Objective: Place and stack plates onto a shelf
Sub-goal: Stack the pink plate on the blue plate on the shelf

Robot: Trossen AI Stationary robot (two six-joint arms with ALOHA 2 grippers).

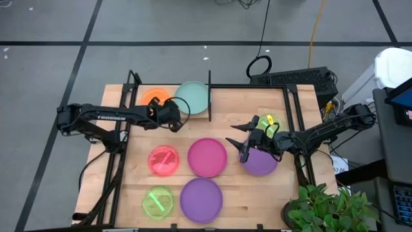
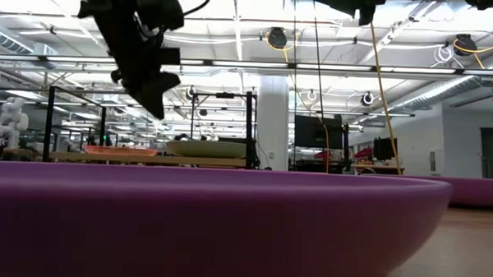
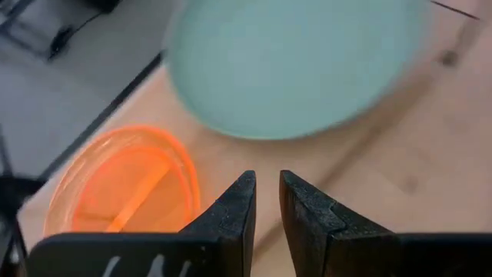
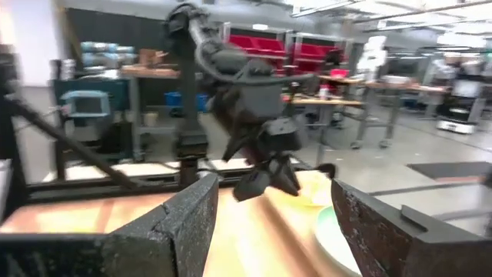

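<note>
On the shelf [image 2: 147, 160] at the table's far left rest an orange plate [image 1: 153, 96] and a pale teal plate [image 1: 193, 96], side by side. My left gripper [image 1: 177, 116] hovers just on the near side of them, tilted down, its fingers [image 3: 238, 208] a narrow gap apart with nothing between. On the tabletop lie a red plate [image 1: 163, 160], a magenta plate [image 1: 207, 156], two purple plates [image 1: 201, 200] [image 1: 260, 162] and two neon-green ones [image 1: 158, 201] [image 1: 270, 122]. My right gripper [image 1: 239, 140] hangs wide open and empty above the table, beside the right purple plate.
The shelf's upright black post [image 1: 209, 96] stands just right of the teal plate. A black frame [image 1: 293, 109] runs along the table's right side. A potted plant [image 1: 328, 209] sits at the near right corner. Bare wood [image 1: 232, 103] lies at the far middle.
</note>
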